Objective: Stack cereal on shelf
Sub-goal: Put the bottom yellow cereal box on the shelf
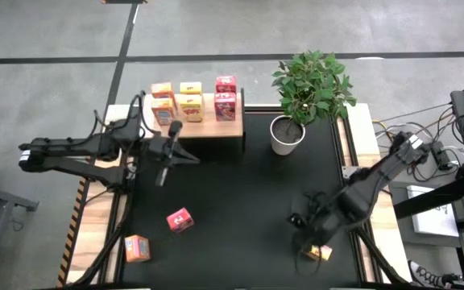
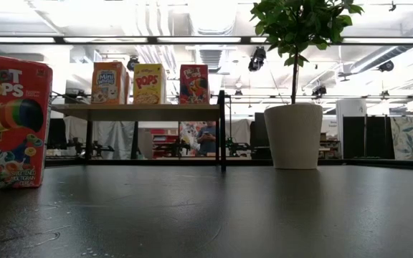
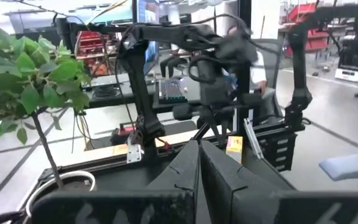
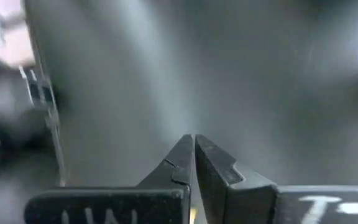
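- While six cereal boxes (image 1: 192, 102) are standing on the shelf (image 1: 216, 129), three are lying loose on the surface (image 1: 240, 201): red (image 1: 180, 220), orange (image 1: 138, 249), yellow (image 1: 321, 253).
- Judged light, stiff, crushable cardboard; the narrow sides are offering the best hold.
- Left gripper (image 1: 163, 175) and right gripper (image 1: 306, 242) are both showing fingers together, holding nothing.

Matt black surface (image 1: 240, 185), faintly scuffed and softly reflective seen level, edged with pale raw-looking wood strips (image 1: 95, 234). Light, smooth wooden board on the shelf (image 1: 208, 127), over a thin black frame, apparently metal. Printed cardboard on the cereal boxes (image 2: 9, 122), slightly glossy. Smooth white plant pot (image 2: 293, 135), matt, at about 1 o'clock. Dark matt fingers (image 3: 197, 177), plastic-looking.
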Controlling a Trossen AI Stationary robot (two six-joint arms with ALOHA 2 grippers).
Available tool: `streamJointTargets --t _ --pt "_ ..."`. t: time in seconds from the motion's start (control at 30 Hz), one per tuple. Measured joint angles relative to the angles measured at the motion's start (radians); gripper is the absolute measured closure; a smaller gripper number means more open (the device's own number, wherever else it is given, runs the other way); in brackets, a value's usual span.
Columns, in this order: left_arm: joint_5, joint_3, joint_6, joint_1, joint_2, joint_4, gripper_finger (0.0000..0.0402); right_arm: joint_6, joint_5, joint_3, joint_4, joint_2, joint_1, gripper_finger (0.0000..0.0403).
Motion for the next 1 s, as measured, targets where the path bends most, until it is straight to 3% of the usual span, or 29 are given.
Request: streamJointTargets --t 0.13,0.23,0.5,0.7,0.83,1.0 --pt "-0.001 0.0 -0.02 0.0 -0.008 0.01 0.0402 0.137 -0.116 0.104 -0.147 0.117 0.085 0.0394" --pt "-0.001 0.001 -0.019 0.0 -0.007 0.026 0.0402 0.189 -0.129 0.147 -0.182 0.173 0.159 0.0394" --pt "-0.001 0.001 -0.003 0.0 -0.006 0.029 0.0402 0.376 0.021 0.143 -0.178 0.195 0.327 0.0394" --pt "-0.023 0.001 -0.002 0.0 -0.006 0.029 0.0402 0.521 0.207 0.101 -0.18 0.195 0.441 0.0391" --pt "-0.097 0.002 -0.002 0.0 -0.006 0.031 0.0402 0.603 0.192 0.079 -0.201 0.195 0.464 0.0364" --pt "-0.154 0.002 -0.002 0.0 -0.005 0.04 0.0402 0.623 0.149 0.064 -0.243 0.196 0.462 0.0294"
